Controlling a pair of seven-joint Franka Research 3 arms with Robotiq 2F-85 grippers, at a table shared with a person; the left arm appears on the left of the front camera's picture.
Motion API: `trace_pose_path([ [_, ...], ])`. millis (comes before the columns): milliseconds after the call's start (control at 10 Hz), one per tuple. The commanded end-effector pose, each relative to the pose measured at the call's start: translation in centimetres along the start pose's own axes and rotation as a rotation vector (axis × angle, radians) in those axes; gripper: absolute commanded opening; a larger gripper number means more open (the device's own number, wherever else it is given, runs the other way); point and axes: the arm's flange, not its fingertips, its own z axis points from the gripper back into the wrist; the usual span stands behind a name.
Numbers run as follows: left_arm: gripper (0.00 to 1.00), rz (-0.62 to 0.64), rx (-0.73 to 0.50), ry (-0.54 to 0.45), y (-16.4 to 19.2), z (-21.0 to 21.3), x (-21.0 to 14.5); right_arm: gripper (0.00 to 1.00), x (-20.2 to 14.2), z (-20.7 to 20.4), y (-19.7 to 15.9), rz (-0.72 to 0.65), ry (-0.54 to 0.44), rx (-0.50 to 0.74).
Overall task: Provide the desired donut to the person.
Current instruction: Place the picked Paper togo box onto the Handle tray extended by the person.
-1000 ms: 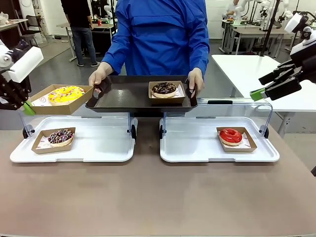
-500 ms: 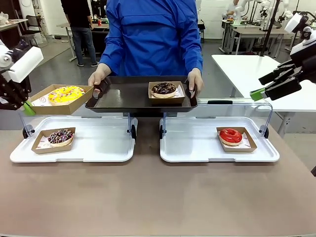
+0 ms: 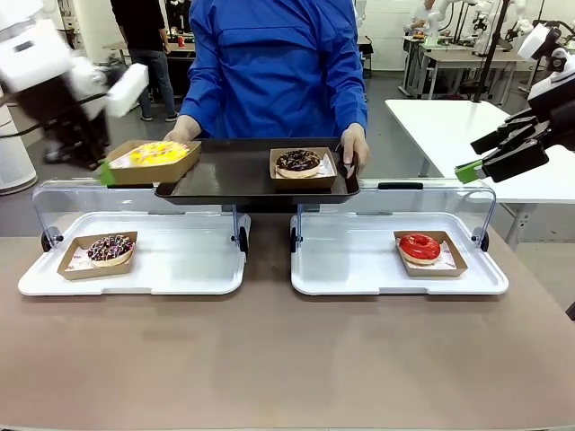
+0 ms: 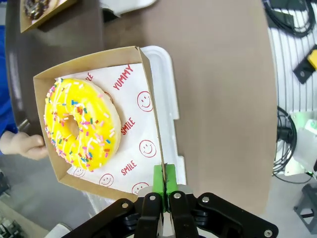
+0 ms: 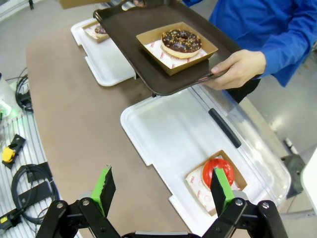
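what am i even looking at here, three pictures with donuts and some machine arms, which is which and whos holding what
All three show one moment. The front view looks across a brown table at a person holding a dark tray with a chocolate donut on it. Two robot arms work here. The other two pictures come from cameras on their wrists.

The left gripper has its jaws shut on the edge of a cardboard box with a yellow sprinkled donut, held up at the tray's left end. The right gripper hangs open, holding nothing.

On the table lie two white trays: one holds a dark sprinkled donut, the other a red donut.
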Motion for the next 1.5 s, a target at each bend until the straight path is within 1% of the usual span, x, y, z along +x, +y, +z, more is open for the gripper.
trace_pose_path([
  [0,0.01,0.044,-0.021,-0.029,6.5,-0.8,1.4,1.0,-0.2,-0.1,0.0,0.002,0.013,0.0],
  [100,0.01,0.05,-0.015,-0.041,9.2,-2.4,1.8,1.0,-0.2,-0.1,0.0,0.002,0.013,0.0],
  [200,0.01,0.042,0.007,-0.059,11.1,-3.9,2.4,1.0,-0.2,-0.1,0.0,0.002,0.013,0.0],
  [500,0.01,0.006,0.002,-0.077,14.7,-8.3,4.1,1.0,-0.2,-0.1,0.0,0.002,0.013,0.0],
  [800,0.01,-0.002,-0.058,-0.036,16.0,-11.1,5.6,1.0,-0.2,-0.1,0.0,0.002,0.013,0.0],
  [1000,0.01,0.002,-0.04,-0.052,16.0,-11.3,5.8,1.0,-0.2,-0.1,0.0,0.002,0.013,0.0],
  [1100,0.17,0.023,-0.086,-0.025,15.7,-11.1,5.9,1.0,-0.2,-0.1,0.0,0.002,0.013,0.0],
  [1200,0.57,0.019,-0.108,-0.028,15.7,-10.9,6.1,1.0,-0.2,-0.1,0.0,0.002,0.013,0.0],
  [1300,0.73,0.035,-0.126,-0.015,15.8,-10.7,6.0,1.0,-0.2,-0.1,0.0,0.002,0.013,0.0],
  [1400,1.0,0.038,-0.137,-0.008,15.8,-10.4,6.0,1.0,-0.2,-0.1,0.0,0.002,0.013,0.0],
])
